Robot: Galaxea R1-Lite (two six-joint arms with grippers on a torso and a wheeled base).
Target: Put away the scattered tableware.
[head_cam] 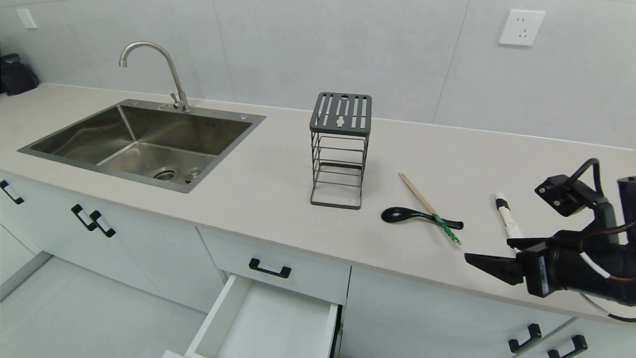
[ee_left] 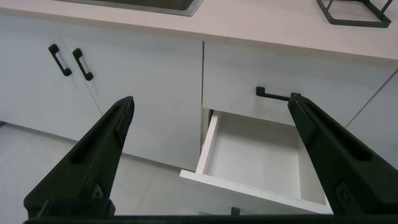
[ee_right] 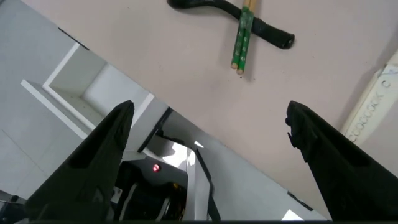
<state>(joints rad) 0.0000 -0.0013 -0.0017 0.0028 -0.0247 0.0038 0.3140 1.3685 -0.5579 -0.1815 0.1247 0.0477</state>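
1. Bright, even, diffuse light covers the bench (head_cam: 278,179). The rack (head_cam: 340,149) casts only a faint, soft-edged shadow at its foot.
2. Left of the rack, the sink (head_cam: 99,134) walls carry soft streaks of sheen, and the faucet (head_cam: 149,49) shows a pale highlight.
3. Far from the rack, toward the head view's corners, the bench edge and wall seams slant and bow slightly.
4. Below the rack, the open drawer (ee_left: 261,155) is evenly lit, with mild shade along its inner wall.
5. The left claw (ee_left: 210,98) and right claw (ee_right: 210,106) appear as dark, nearly featureless shapes against pale surfaces.
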